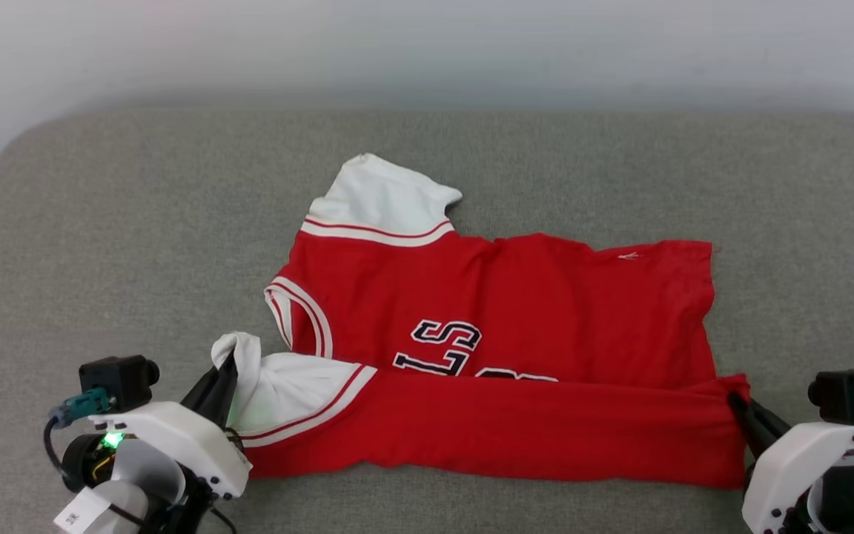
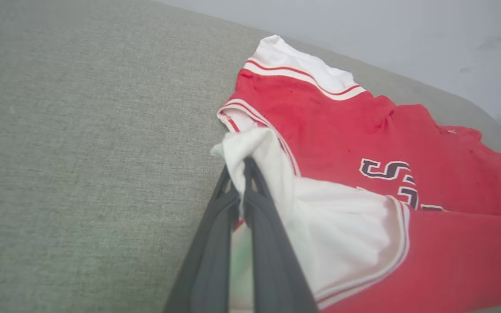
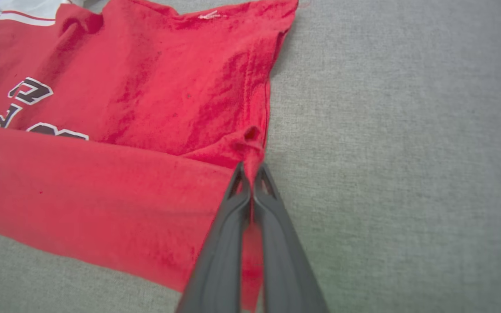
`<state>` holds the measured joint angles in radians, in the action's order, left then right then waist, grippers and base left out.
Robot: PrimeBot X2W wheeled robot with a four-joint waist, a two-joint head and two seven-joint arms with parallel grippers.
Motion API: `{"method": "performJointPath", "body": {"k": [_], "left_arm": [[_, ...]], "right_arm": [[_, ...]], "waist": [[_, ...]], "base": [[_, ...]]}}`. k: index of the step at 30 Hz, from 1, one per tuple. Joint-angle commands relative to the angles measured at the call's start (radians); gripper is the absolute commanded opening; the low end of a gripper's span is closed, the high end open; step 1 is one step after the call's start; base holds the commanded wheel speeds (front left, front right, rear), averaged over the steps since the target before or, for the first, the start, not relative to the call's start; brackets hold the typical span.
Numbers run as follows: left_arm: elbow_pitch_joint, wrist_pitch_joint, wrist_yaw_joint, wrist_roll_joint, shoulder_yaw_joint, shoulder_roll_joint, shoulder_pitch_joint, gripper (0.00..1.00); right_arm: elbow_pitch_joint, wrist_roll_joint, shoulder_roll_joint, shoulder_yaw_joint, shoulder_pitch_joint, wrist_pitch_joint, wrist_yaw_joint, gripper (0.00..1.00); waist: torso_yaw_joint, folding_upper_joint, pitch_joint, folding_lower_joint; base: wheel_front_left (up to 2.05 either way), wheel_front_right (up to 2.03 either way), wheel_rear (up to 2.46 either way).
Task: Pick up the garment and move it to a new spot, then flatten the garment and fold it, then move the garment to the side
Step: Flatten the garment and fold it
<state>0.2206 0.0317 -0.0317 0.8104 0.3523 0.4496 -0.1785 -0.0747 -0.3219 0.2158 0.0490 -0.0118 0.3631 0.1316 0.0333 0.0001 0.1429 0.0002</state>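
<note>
One garment point(image 1: 516, 297) is lying across the grey cushion point(image 1: 101, 222), its long axis running straight from one set of jaws to the other, with the collar point(image 1: 297, 315) end toward the left gripper point(image 1: 227, 368) and the hem end toward the right gripper point(image 1: 735, 401). Both pairs of jaws are pressing together on cloth. The left one is pinching the bunched tip of the near white sleeve point(image 1: 279, 389), the cloth rising just past its fingertips. The right one is nipping the red hem corner, which is puckering right at its tips. Between the two grips a red band point(image 1: 508, 426) is lying doubled over the body, covering the lower part of the black lettering point(image 1: 445, 345). The rest of the shirt is spreading ahead of both jaws, beyond the fingertips, but the fold looks to be already laid, with this held edge about to be released. Each arm is sitting nearer its own end. Counting: one garment, two sleeves with the second sleeve point(image 1: 379, 196) lying well ahead of the left jaws, two grippers, one doubled band.
</note>
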Motion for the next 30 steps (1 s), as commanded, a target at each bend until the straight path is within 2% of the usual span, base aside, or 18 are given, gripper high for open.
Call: {"method": "performJointPath", "body": {"k": [1,6,11,12,13,14,15,20,24,30], "left_arm": [[0.029,0.012,0.017,-0.005,0.006,-0.01,-0.029,0.0],[0.153,-0.009,0.062,-0.007,0.041,-0.032,-0.098,0.0],[0.245,-0.021,0.094,-0.003,0.067,-0.049,-0.13,0.0],[0.257,-0.018,0.099,-0.001,0.07,-0.052,-0.132,0.0],[0.267,-0.016,0.102,0.0,0.072,-0.056,-0.133,0.24],[0.275,-0.009,0.102,0.002,0.069,-0.058,-0.135,0.49],[0.283,0.0,0.099,0.001,0.064,-0.059,-0.136,1.0],[0.311,0.024,0.09,-0.005,0.059,-0.051,-0.128,1.0],[0.306,0.021,0.066,-0.015,0.049,-0.022,-0.124,1.0],[0.244,-0.05,0.035,0.0,0.031,0.043,-0.121,1.0]], "right_arm": [[-0.02,-0.007,0.006,-0.011,-0.027,-0.018,-0.002,0.0],[-0.134,-0.029,0.015,-0.056,-0.076,-0.059,-0.002,0.0],[-0.265,-0.046,0.023,-0.101,-0.111,-0.111,-0.002,0.0],[-0.285,-0.052,0.024,-0.111,-0.12,-0.121,-0.002,0.04],[-0.298,-0.063,0.023,-0.119,-0.126,-0.134,-0.002,0.31],[-0.304,-0.071,0.025,-0.125,-0.133,-0.152,-0.002,0.82],[-0.306,-0.081,0.029,-0.133,-0.141,-0.173,-0.002,1.0],[-0.262,-0.11,0.056,-0.152,-0.131,-0.33,-0.002,1.0],[-0.214,-0.088,0.044,-0.13,-0.104,-0.435,-0.002,1.0],[-0.124,-0.037,0.006,-0.084,-0.063,-0.465,-0.002,1.0]], "waist": [[-0.003,-0.0001,0.044,-0.0002],[-0.008,-0.0001,0.094,-0.0002],[-0.016,-0.0001,0.099,-0.0002],[-0.017,-0.0001,0.095,-0.0002],[-0.018,-0.0001,0.089,-0.0002],[-0.018,-0.0001,0.083,-0.0002],[-0.018,-0.0001,0.074,-0.0002],[-0.011,-0.0001,0.017,-0.0002],[-0.013,-0.0001,-0.02,-0.0002],[-0.022,-0.0001,-0.05,-0.0002]], "base": [[0.0,0.0,0.0],[0.0,0.0,0.0],[0.0,0.0,0.0],[0.0,0.0,0.0],[0.0,0.0,0.0],[0.0,0.0,0.0],[0.0,0.0,0.0],[0.0,0.0,0.0],[0.0,0.0,0.0],[0.0,0.0,0.0]]}}
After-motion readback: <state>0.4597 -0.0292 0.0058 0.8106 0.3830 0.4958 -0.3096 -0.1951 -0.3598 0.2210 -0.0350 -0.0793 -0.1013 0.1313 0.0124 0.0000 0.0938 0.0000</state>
